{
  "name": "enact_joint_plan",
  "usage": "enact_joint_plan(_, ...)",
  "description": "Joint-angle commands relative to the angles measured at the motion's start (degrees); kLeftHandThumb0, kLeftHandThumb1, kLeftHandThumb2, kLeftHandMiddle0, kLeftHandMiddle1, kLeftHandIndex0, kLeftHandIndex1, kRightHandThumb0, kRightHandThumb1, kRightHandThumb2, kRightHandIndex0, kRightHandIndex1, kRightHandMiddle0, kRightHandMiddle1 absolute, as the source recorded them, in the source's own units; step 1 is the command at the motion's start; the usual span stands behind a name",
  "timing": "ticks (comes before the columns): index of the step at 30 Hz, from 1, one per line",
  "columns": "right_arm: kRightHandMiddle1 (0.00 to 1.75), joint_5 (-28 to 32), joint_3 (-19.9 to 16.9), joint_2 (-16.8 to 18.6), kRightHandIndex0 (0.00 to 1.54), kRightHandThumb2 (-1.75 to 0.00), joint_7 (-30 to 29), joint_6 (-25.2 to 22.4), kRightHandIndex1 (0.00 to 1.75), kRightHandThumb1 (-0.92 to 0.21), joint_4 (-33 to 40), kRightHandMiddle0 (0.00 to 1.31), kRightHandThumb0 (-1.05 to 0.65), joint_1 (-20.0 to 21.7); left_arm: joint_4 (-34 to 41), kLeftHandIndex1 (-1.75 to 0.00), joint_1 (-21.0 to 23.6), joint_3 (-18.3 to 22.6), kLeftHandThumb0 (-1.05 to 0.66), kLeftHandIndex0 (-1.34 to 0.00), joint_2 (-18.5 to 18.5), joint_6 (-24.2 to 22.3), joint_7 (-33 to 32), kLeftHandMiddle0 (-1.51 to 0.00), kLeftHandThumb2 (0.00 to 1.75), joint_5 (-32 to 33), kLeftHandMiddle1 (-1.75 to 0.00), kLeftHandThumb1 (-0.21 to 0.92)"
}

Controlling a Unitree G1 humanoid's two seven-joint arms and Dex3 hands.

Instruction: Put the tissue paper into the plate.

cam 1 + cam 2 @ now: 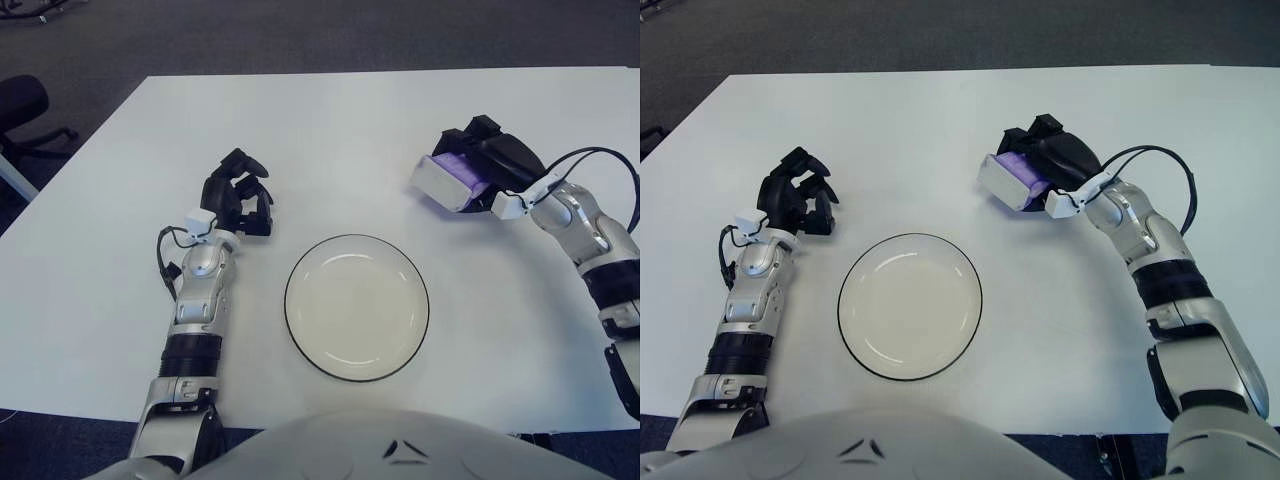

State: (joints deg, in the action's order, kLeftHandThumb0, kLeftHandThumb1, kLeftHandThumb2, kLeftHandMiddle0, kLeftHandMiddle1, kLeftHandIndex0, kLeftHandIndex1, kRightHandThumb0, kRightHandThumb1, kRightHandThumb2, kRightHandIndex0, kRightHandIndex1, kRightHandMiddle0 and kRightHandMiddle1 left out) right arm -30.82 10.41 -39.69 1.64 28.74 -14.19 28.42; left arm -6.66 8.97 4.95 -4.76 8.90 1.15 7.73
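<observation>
Tissue pack (447,180), purple with a white end face, sits in the grasp of the right hand (497,160). Dark fingers wrap over its top and far side; white end pokes out toward 9 o'clock from the hand. Pack is at about 1 o'clock from the plate (357,306), well apart from it, not over the rim. Whether the pack's underside touches the counter (330,130) or is just off it, cannot tell.

Left hand (238,195) shows at about 10 o'clock from the plate, near its rim but apart. Fingers curled in, nothing between them. Forearm runs back toward 6 o'clock along the counter.

Counts: one tissue pack, one plate, two hands, one white counter. Plate is white with a thin dark rim, nothing in it.

Hard to see: most of the pack's purple body is covered by the right hand's fingers; only the white end and a strip of purple show. Right forearm is cut by the frame edge in the left eye view; the right eye view shows it whole down to the elbow. A black cable (1160,165) loops off the right wrist. Robot's own torso blocks the near edge of the counter at 6 o'clock. Dark office chair (18,110) is partly cut off at the 9 o'clock edge, off the counter
</observation>
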Motion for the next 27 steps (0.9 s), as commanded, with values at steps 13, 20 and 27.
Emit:
enact_joint_plan(13, 1.75, 3.2, -2.7, 11.0, 0.75, -1.52, -1.2, -3.8, 1.75, -0.15, 14.4, 1.0, 0.54, -0.2, -6.2, -1.69, -5.7, -0.7, -0.01, -0.72, 3.0, 1.7, 0.4, -0.9, 1.75, -0.2, -1.75, -0.08)
enact_joint_plan(20, 1.75, 5.6, -1.5, 12.9, 0.75, -1.53, 2.6, -3.1, 1.75, -0.14, 18.6, 1.01, 0.54, 0.1, -6.8, -1.69, -5.2, -0.6, -0.01, -0.72, 3.4, 2.0, 0.1, -0.9, 1.75, -0.2, -1.75, -0.08)
enact_joint_plan(27, 1.75, 9.6, 0.6, 14.4, 0.76, -1.54, 7.0, -0.3, 1.75, -0.14, 18.8, 1.0, 0.54, 0.0, -7.8, -1.68, -4.8, -0.6, -0.01, -0.72, 3.5, 2.7, -0.2, -0.9, 1.75, -0.6, -1.75, -0.08)
